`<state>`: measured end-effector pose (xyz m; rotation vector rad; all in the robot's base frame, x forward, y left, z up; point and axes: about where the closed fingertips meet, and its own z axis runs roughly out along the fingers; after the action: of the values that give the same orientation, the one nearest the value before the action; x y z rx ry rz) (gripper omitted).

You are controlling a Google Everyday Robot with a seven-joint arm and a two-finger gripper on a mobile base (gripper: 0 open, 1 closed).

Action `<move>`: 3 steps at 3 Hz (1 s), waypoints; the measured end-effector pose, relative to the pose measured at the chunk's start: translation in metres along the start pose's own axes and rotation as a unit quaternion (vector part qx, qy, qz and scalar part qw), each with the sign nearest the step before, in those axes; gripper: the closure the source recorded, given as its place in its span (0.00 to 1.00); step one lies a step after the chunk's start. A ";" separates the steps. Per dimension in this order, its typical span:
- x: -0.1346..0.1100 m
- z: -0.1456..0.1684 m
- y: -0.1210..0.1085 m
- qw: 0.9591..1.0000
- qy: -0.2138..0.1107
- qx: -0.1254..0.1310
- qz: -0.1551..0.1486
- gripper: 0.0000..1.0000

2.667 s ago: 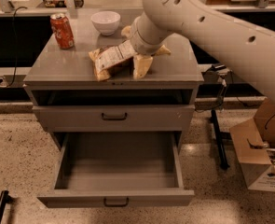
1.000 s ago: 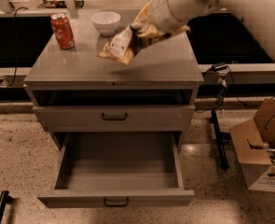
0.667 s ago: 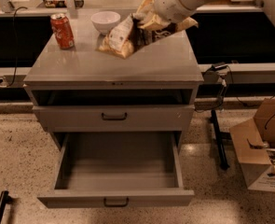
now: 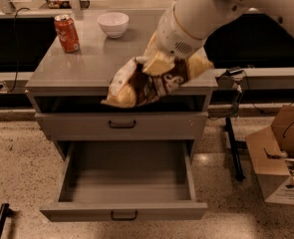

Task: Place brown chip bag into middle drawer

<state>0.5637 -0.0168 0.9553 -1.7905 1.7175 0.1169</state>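
My gripper (image 4: 174, 69) is shut on the brown chip bag (image 4: 141, 85), holding it by the middle of its upper edge. The bag hangs tilted in the air, its pale left end lowest, in front of the cabinet's front edge and above the drawers. The middle drawer (image 4: 124, 198) is pulled wide open below, with its black handle at the front. Its inside looks bare. The upper handled drawer (image 4: 122, 124) is closed.
A red soda can (image 4: 67, 33) and a white bowl (image 4: 113, 24) stand at the back of the cabinet top (image 4: 72, 68). A cardboard box (image 4: 282, 153) and a black stand (image 4: 233, 133) are on the floor to the right.
The arm has lifted the bag off the cabinet top and carried it forward, so it now hangs over the front edge, above the open drawer.
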 end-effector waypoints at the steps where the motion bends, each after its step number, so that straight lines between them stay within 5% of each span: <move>1: 0.003 0.015 0.051 0.995 0.016 -0.088 0.048 1.00; 2: 0.004 0.014 0.055 0.994 0.020 -0.095 0.050 1.00; 3: 0.014 0.030 0.056 0.991 -0.011 -0.109 0.080 1.00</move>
<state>0.5247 -0.0101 0.9030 -1.7934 1.8919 0.4066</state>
